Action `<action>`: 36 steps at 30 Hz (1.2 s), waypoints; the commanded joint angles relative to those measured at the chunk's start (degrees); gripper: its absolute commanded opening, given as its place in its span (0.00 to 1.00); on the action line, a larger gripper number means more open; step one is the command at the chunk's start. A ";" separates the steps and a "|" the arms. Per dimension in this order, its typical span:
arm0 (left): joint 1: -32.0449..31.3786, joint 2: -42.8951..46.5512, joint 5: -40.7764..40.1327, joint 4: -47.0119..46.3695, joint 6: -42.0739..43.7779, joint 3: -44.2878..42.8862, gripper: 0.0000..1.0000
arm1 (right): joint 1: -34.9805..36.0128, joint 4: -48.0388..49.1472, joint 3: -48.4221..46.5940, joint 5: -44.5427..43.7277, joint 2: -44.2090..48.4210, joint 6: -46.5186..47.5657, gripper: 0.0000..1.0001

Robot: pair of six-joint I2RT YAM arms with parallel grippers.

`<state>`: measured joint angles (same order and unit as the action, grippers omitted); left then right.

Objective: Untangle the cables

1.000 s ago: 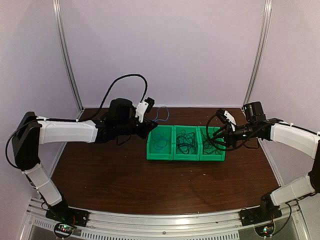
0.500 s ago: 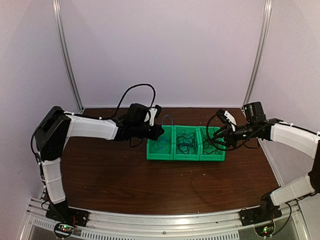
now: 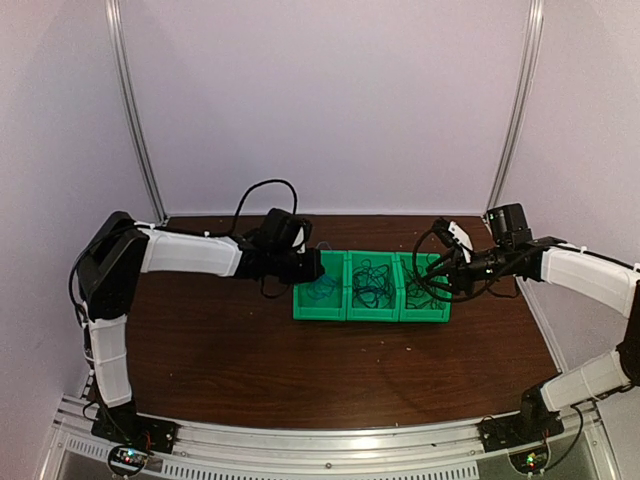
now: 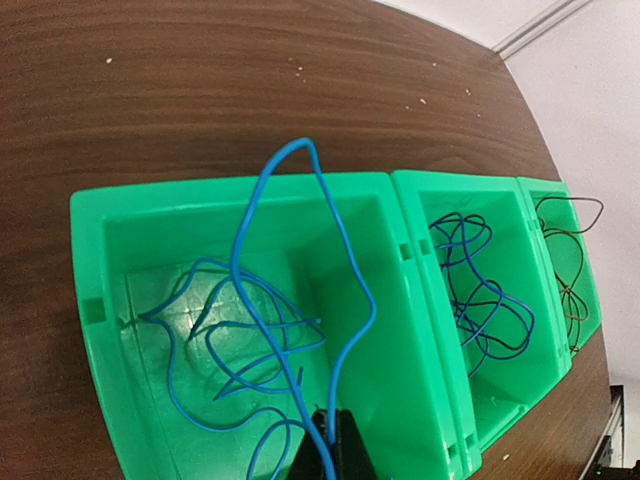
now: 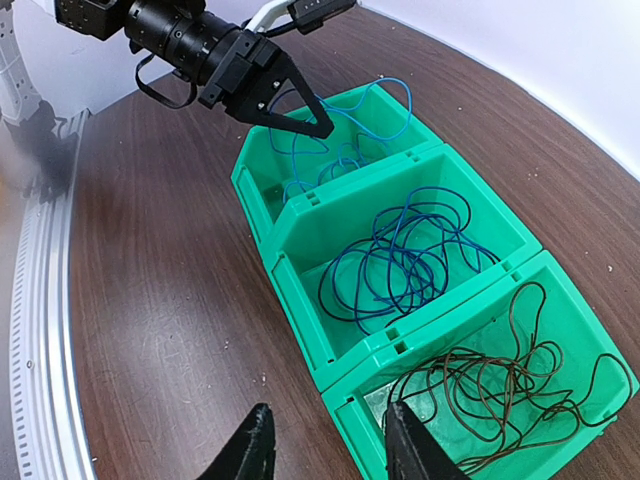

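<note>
Three joined green bins [image 3: 345, 314] hold the cables. The left bin [image 4: 90, 260] holds light blue cable [image 4: 230, 340], the middle bin dark blue cable [image 4: 482, 295], and the right bin brown cable [image 4: 570, 262]. My left gripper [image 4: 331, 440] is shut on a light blue cable strand; its loop [image 4: 300, 150] rises over the left bin's far rim. In the top view this gripper [image 3: 315, 266] is over the left bin's far half. My right gripper [image 5: 330, 445] is open and empty, above the right bin. That view also shows the left gripper [image 5: 300, 115] over the far bin.
The bins stand on a dark wooden table [image 3: 250, 350]. White walls with metal corner posts [image 3: 130, 110] close in the back and sides. A metal rail [image 3: 320, 450] runs along the near edge with both arm bases.
My left arm has swung right and lowered, bringing the light blue cable from above the table's back down into the left bin. The right arm has not moved.
</note>
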<state>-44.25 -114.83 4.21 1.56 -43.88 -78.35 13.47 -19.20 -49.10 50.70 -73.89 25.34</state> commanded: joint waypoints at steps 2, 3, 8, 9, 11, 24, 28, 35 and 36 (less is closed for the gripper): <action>-0.26 -0.63 1.42 3.37 -7.98 -2.12 0.00 | -0.29 0.06 0.50 0.52 -0.12 0.77 0.38; -0.41 -0.92 1.82 4.09 -8.24 -2.61 0.00 | -0.29 0.04 0.50 0.54 -0.05 0.76 0.38; -0.75 -0.58 0.44 6.66 -8.55 -3.54 0.00 | -0.25 -0.12 0.58 0.63 0.14 0.86 0.39; -0.79 -0.37 0.55 6.63 -8.31 -3.53 0.00 | -0.29 -0.13 0.59 0.63 0.19 0.85 0.39; -0.84 -0.23 0.90 6.71 -7.52 -3.80 0.05 | -0.30 -0.13 0.59 0.63 0.19 0.92 0.39; -1.01 4.86 -2.38 6.96 -1.35 -4.92 0.39 | -0.25 -0.04 0.47 1.05 0.42 0.30 0.38; -1.01 7.50 -6.47 8.57 5.50 -6.74 0.40 | -0.79 0.04 -1.43 0.49 0.64 -1.46 0.39; 1.59 15.55 -18.42 19.03 21.29 -10.24 0.54 | -3.77 2.90 -8.76 -12.42 2.30 -7.49 0.61; 2.29 16.53 -19.22 19.98 22.44 -10.24 0.57 | -4.37 4.71 -9.68 -16.16 2.55 -9.73 0.75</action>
<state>-44.36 -103.42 -7.84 16.38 -31.27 -86.43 11.03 -19.46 -54.08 46.13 -73.73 21.56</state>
